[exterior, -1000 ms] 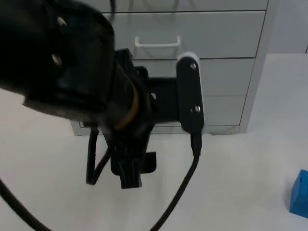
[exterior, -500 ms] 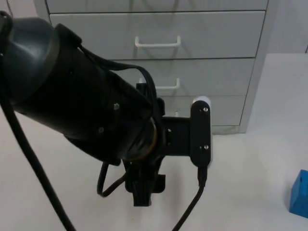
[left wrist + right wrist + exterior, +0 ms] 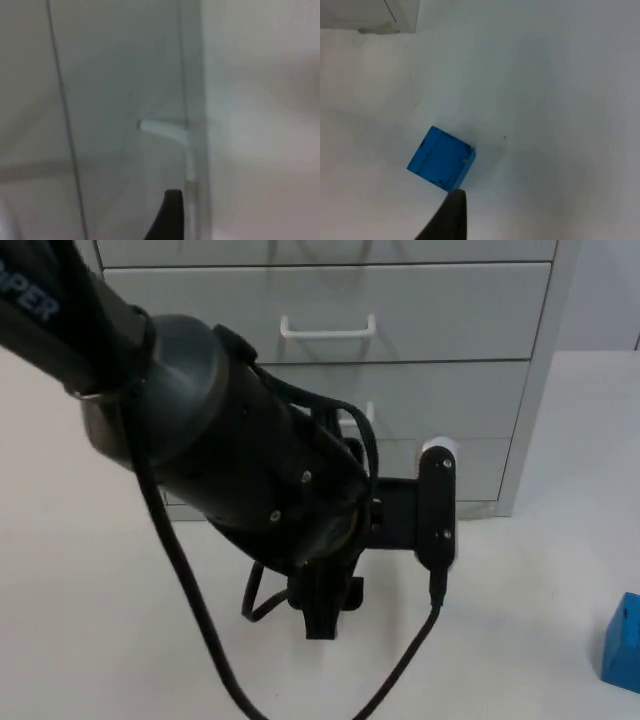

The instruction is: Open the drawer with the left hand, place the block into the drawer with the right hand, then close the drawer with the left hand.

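Note:
A grey drawer cabinet (image 3: 450, 310) stands at the back of the table, and the drawers I can see are shut. Its upper white handle (image 3: 328, 330) is in plain sight, while my left arm hides most of the handle below it (image 3: 362, 414). My left gripper (image 3: 320, 615) hangs over the table in front of the cabinet's lower drawers, apart from them. In the left wrist view a blurred white handle (image 3: 162, 130) lies ahead on a drawer front. The blue block (image 3: 622, 642) rests on the table at the far right. My right gripper (image 3: 451, 215) hovers high above the blue block (image 3: 441, 158).
The white table top (image 3: 90, 590) lies open to the left and in front of the cabinet. The cabinet's lower right corner (image 3: 395, 17) stands well beyond the block in the right wrist view.
My left arm has swung to the right and lower in the top view, uncovering more of the drawer fronts. The blue block has not moved.

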You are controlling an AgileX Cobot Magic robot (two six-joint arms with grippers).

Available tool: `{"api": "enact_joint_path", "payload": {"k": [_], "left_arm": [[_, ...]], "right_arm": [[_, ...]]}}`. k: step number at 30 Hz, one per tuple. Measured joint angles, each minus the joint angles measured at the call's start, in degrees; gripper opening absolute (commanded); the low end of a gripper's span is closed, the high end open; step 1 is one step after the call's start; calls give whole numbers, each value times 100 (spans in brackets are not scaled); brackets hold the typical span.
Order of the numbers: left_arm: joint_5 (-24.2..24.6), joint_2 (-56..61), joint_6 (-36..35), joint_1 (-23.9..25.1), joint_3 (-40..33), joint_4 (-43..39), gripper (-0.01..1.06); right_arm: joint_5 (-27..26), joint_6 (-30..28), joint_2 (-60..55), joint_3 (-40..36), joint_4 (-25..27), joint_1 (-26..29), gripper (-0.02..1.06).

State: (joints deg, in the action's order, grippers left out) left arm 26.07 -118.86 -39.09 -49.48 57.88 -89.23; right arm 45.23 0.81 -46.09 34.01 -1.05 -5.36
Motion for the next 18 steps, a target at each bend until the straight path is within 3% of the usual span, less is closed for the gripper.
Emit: {"api": "enact_joint_path", "payload": {"k": [11, 16, 18], "left_arm": [[110, -300, -789, 99, 114, -945, 77], [132, -464, -914, 127, 125, -1012, 68], [132, -492, -1071, 214, 159, -1054, 60]], "right_arm": [[-29, 0, 0, 0, 0, 0, 105], [-42, 0, 0, 0, 0, 0, 105], [-53, 0, 0, 0, 0, 0, 105]]}}
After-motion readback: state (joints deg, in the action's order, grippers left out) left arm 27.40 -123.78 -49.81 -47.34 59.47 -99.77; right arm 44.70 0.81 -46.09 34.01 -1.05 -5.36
